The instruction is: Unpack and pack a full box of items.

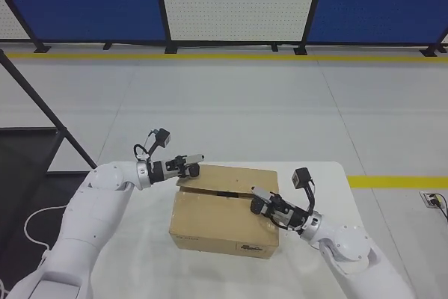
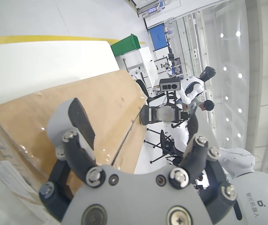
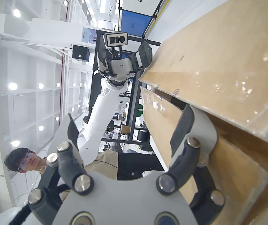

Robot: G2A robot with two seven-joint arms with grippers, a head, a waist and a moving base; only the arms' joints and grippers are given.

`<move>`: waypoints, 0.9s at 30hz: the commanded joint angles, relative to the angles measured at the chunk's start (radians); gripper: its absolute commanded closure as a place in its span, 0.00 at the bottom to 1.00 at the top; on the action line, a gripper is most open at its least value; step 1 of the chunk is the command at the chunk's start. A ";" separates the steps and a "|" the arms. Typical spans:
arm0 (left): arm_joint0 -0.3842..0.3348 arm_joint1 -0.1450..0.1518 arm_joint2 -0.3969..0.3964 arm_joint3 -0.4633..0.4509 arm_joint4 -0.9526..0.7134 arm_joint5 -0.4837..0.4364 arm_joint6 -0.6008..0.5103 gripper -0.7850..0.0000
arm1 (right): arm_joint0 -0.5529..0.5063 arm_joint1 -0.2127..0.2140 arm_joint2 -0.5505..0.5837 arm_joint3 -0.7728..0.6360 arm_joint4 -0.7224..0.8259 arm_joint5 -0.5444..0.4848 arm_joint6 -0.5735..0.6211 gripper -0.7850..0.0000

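Note:
A brown cardboard box (image 1: 224,217) sits in the middle of the white table (image 1: 134,254), its top flaps nearly shut along a centre seam. My left gripper (image 1: 188,169) is open at the box's far left corner; in the left wrist view one finger (image 2: 81,120) lies over the far flap (image 2: 101,94). My right gripper (image 1: 262,203) is open at the right end of the seam. In the right wrist view one of its fingers (image 3: 183,127) is beside the slightly raised edge of the far flap (image 3: 218,47), and my left gripper (image 3: 124,64) shows at the flap's other end.
Bare table lies to the left and right of the box. A black metal frame (image 1: 29,112) stands beside the table on the left. Blue partition panels (image 1: 89,19) close off the far side of the floor.

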 commanded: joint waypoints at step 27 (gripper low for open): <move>0.040 0.025 0.008 -0.079 0.002 0.020 -0.020 0.00 | 0.066 -0.001 0.039 0.082 0.003 0.093 0.090 0.00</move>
